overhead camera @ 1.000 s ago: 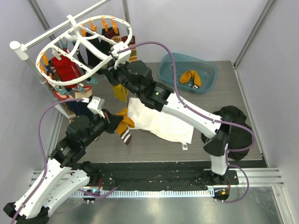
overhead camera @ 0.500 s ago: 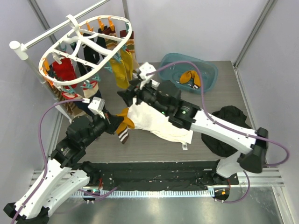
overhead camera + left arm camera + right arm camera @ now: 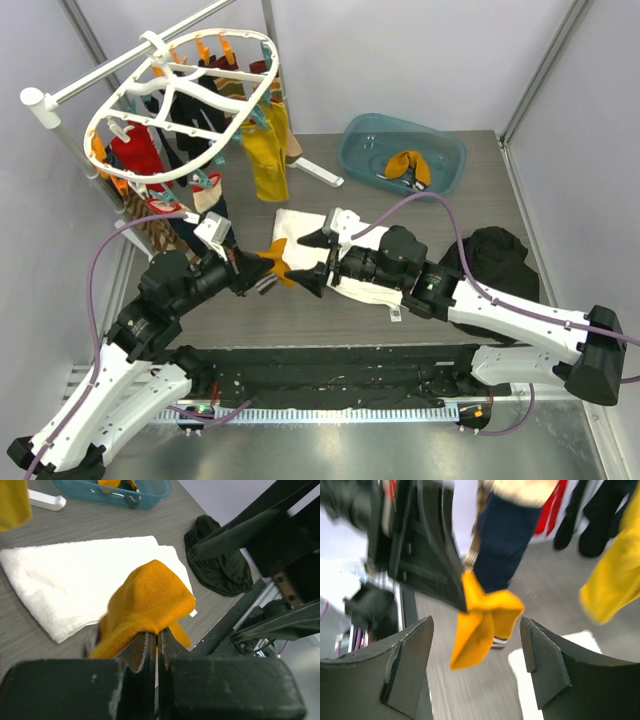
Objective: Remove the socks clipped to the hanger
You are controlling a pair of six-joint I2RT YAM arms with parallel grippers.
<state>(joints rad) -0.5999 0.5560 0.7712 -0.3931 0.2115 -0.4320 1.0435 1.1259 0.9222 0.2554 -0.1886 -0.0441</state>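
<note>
Hanging at the far left, the large white plastic oval hanger [image 3: 152, 44] carries many mixed-colour fabric socks [image 3: 135, 150] on its clips. Beside it, the left gripper [image 3: 262, 268] is pinched tight on a mustard-yellow knit sock [image 3: 280, 258], holding it above the grey table [image 3: 330, 310], apparently offering it across. The right gripper [image 3: 312, 262] faces it with jaws spread, not touching. Farther right, a teal plastic tub [image 3: 352, 150] holds orange socks [image 3: 408, 165], likely the drop-off.

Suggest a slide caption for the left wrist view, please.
Left gripper shut on a mustard-yellow sock, with a white cloth, a black garment heap and a teal tub beyond.
</note>
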